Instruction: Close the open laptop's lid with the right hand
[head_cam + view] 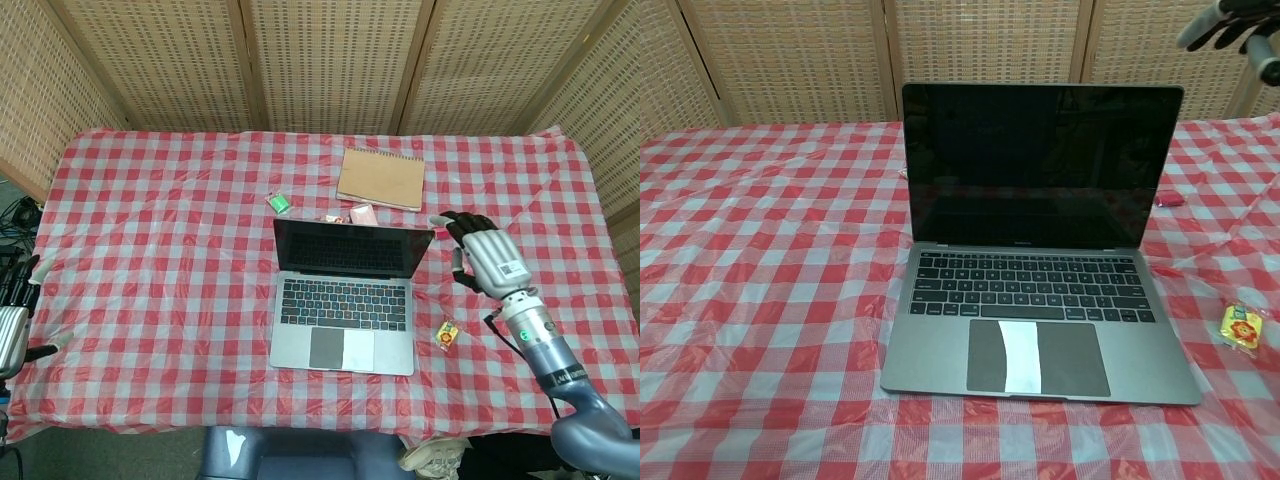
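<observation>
The right hand [482, 255] hovers just right of the lid's top corner, fingers [462, 224] loosely spread, holding nothing. The laptop [345, 295] sits mid-frame on the surface [150, 250], lid upright, screen dark.

The right hand [487, 255] is silver-backed with black fingers, a white label, and a grey forearm.

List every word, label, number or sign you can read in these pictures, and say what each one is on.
Nothing can be read.
Right hand: a small square code label on its back, too small to read.
Laptop: key legends and the small mark under the dark screen are too blurred to read.
Yellow packet: a red and orange picture, with no legible words.
Brown notebook: plain cover, no text visible.
</observation>
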{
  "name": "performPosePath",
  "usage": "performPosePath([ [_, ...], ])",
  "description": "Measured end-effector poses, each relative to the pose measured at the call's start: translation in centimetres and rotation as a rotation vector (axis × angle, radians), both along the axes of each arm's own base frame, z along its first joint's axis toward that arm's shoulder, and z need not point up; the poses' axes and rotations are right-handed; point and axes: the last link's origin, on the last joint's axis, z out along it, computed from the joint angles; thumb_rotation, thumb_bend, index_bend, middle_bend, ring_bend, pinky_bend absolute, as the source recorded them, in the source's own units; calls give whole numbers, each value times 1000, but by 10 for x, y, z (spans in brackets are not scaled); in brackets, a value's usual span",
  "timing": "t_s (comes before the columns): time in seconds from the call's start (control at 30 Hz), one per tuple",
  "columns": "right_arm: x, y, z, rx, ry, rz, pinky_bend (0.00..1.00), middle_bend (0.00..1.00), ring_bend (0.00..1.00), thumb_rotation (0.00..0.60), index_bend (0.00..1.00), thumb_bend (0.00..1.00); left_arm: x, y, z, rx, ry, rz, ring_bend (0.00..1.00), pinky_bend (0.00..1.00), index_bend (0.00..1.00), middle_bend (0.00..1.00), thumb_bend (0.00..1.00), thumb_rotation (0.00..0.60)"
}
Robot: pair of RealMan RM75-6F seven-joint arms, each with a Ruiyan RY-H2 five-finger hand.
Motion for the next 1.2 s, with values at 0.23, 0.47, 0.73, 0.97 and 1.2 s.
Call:
performPosePath([
  [0.23,54,-35,-28,98,-34,-23,290,269,214,600,221,1000,-6,4,4,10,-2,32,0,0,0,0,0,600],
  [0.47,90,-49,-58,175,-60,-65,290,294,236,600,253,1000,-9,5,7,16,-5,42,0,0,0,0,0,600],
  [0.73,104,-47,-72,245,-90,-93,346,383,328,600,320,1000,-10,6,6,13,-3,45,0,0,0,0,0,600],
  [0.97,108,-42,-67,262,-156,-91,441,443,395,600,367,1000,-9,6,5,8,-1,45,0,0,0,0,0,600],
  [1.2,107,-29,-60,320,-207,-79,476,487,437,600,424,1000,-9,6,3,3,6,43,0,0,0,0,0,600],
])
